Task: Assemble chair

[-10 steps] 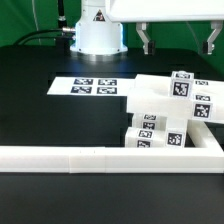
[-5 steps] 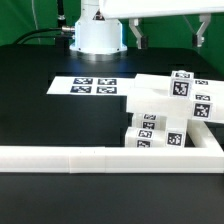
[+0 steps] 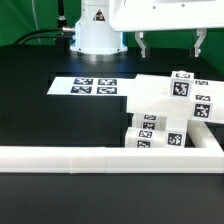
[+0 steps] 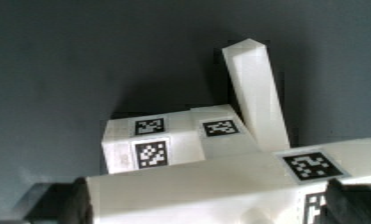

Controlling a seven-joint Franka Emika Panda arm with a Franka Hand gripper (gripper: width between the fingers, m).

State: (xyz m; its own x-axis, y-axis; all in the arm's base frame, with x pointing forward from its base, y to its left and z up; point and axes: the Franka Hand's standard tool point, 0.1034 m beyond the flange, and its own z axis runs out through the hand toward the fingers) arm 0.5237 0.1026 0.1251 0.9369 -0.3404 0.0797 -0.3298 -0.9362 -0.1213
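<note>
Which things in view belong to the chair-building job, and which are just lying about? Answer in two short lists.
Belong to the job:
flat slab
tagged square posts beside it
robot arm overhead

Just lying about:
marker board on the black table
long white border rail

Before you, the marker board lies flat on the black bench; nearer the exterior camera, a long white border rail crosses the bench, cornering at the exterior view's right.
</note>
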